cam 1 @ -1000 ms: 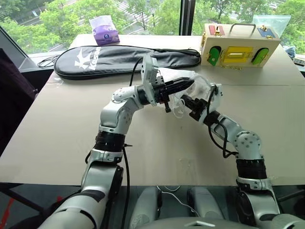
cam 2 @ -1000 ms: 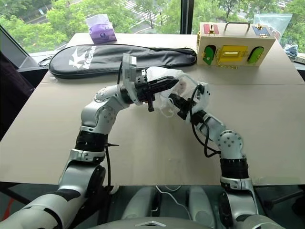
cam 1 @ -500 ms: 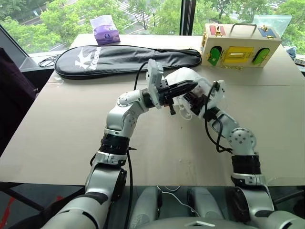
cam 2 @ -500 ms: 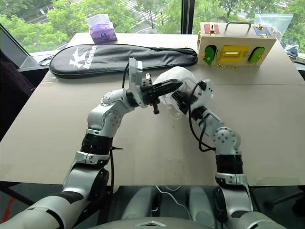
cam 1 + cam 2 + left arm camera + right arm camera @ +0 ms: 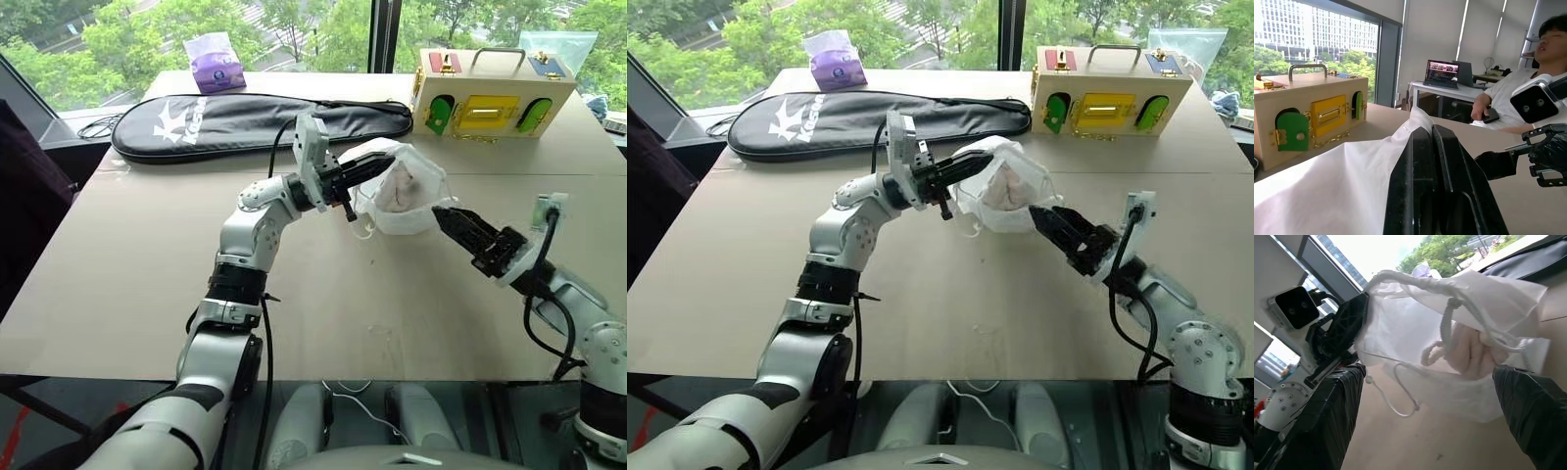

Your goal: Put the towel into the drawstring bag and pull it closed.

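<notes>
Left gripper is clamped tight on the rim of the drawstring bag, holding it up while it rests on the table just past table centre, toward 1 o'clock. The towel sits inside; I can see its cream bulk through the thin fabric and at the mouth. Right gripper has its fingers spread wide, empty, at about 4 o'clock from the bag and apart from it.

Handling, my judgement:
- Bag cloth is thin, smooth, limp; it sags around its load and will slide under a loose pinch. Light overall.
- Towel is soft and bulky, so it props the mouth open and may creep out if the bag tips mouth-down.
- Drawstring cord is thin and floppy; a free loop dangles below the mouth in the right wrist view.

Where to take hold: I would go for the cord itself, at the loop hanging free or where it leaves the hem channel, with the right gripper, then pull away from the left's anchor. Pinching fabric along with the cord would jam the cinch.

Racket case and wooden latch box lie at 11 and 1 o'clock, nearly touching.
</notes>
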You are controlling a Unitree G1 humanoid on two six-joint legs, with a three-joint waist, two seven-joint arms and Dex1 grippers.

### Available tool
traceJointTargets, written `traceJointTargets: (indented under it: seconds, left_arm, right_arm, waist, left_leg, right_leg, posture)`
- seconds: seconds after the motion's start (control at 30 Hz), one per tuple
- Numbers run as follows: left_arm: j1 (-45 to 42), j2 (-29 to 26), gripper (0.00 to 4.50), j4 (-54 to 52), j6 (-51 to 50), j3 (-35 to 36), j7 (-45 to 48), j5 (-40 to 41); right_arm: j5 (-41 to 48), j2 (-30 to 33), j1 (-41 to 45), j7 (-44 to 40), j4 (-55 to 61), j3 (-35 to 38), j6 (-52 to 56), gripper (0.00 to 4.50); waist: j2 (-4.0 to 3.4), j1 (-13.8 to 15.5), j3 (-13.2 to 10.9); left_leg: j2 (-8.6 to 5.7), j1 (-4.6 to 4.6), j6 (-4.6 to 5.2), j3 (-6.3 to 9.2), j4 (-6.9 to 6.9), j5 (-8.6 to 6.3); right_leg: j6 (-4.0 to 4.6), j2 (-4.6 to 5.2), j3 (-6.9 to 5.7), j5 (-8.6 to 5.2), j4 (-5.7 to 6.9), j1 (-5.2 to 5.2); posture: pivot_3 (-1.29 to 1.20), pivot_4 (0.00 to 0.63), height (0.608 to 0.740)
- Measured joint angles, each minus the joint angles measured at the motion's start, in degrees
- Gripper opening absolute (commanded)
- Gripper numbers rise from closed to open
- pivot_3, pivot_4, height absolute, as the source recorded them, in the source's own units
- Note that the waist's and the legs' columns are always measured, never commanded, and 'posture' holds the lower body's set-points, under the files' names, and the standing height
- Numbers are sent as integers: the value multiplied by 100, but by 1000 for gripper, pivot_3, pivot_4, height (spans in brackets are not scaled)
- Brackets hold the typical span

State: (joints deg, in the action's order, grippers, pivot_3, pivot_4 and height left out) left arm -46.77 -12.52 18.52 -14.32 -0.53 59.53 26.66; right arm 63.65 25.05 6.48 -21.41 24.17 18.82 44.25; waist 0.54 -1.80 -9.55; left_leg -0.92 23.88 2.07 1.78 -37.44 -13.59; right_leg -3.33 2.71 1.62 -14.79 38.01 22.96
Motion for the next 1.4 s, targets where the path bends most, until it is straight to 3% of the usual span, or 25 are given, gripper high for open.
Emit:
traceJointTargets:
  seconds: [0.17,0.27,0.4,0.57,0.67,0.9,1.03,1.13,1.27,1.3,1.33,1.4]
  left_arm:
    - [-6,25,0,23,25,5,0,-14]
    - [-13,73,0,26,39,1,4,-19]
    - [-32,82,0,80,69,6,4,-31]
    - [-82,95,0,102,71,5,3,-57]
    - [-82,64,0,98,68,8,-2,-62]
    - [-82,1,0,94,65,9,-17,-65]
    - [-82,0,0,94,58,12,-80,-65]
    - [-81,39,799,93,-126,10,-60,2]
    - [-5,23,2738,-84,-315,8,-91,57]
    - [10,14,2876,-121,-334,8,-104,58]
    - [53,-31,3496,-231,-437,31,-135,113]
    - [203,-190,4242,-548,-718,234,-191,380]
  right_arm:
    - [-1484,685,-470,-453,-51,-189,-741,4440]
    - [-2552,832,-402,-487,-321,-785,-1254,4440]
    - [-3725,760,37,-529,-1160,-1495,-1950,4440]
    - [-4432,307,829,-555,-2163,-1843,-2572,4440]
    - [-4452,-78,1202,-520,-2730,-1727,-2741,3586]
    - [-4428,-248,1240,-667,-2743,-1621,-2837,142]
    - [-4166,-225,1007,-587,-2272,-1258,-2555,38]
    - [-3826,-223,1014,-315,-1864,-760,-2205,0]
    - [-3230,-330,1086,155,-1367,-263,-1570,0]
    - [-3192,-331,1087,185,-1335,-256,-1533,0]
    - [-3154,-332,1097,231,-1289,-259,-1432,0]
    - [-3139,-331,1079,338,-1210,-261,-1259,0]
  waist:
    - [1,-2,-1]
    - [1,-10,-1]
    - [1,-15,-1]
    - [2,9,-1]
    - [2,32,-2]
    - [2,116,-2]
    - [2,117,-2]
    - [2,114,-1]
    - [1,85,-1]
    - [1,84,-1]
    - [1,86,-1]
    - [0,71,-1]
  left_leg:
    - [-1,-1,0,-2,0,0]
    - [0,-4,-1,-1,-2,1]
    - [0,-5,-2,-5,-5,1]
    - [0,-3,-6,0,-5,3]
    - [0,-1,-25,-3,-5,15]
    - [-1,-1,-23,-1,-4,14]
    - [-1,0,-20,-4,-4,12]
    - [0,-2,-5,-1,-4,3]
    - [3,-4,-5,-2,-4,3]
    - [4,-4,-5,-2,-4,3]
    - [3,-4,-5,-2,-4,3]
    - [5,-4,-4,-4,-4,2]
  right_leg:
    - [-1,-1,2,0,0,0]
    - [0,-4,2,0,4,0]
    - [0,-3,5,0,4,0]
    - [0,-2,1,0,3,0]
    - [0,0,4,0,0,0]
    - [0,1,2,0,0,0]
    - [0,2,5,0,0,0]
    - [0,1,3,0,4,0]
    - [1,-2,5,1,7,1]
    - [1,-2,5,1,7,1]
    - [1,-2,4,1,6,1]
    - [1,-2,8,1,7,2]
  posture:
    - [0,150,740]
    - [0,150,740]
    - [0,150,740]
    - [0,150,740]
    - [0,150,740]
    - [0,150,740]
    - [0,150,740]
    - [0,150,740]
    - [0,150,740]
    - [0,150,740]
    - [0,150,740]
    - [0,150,740]
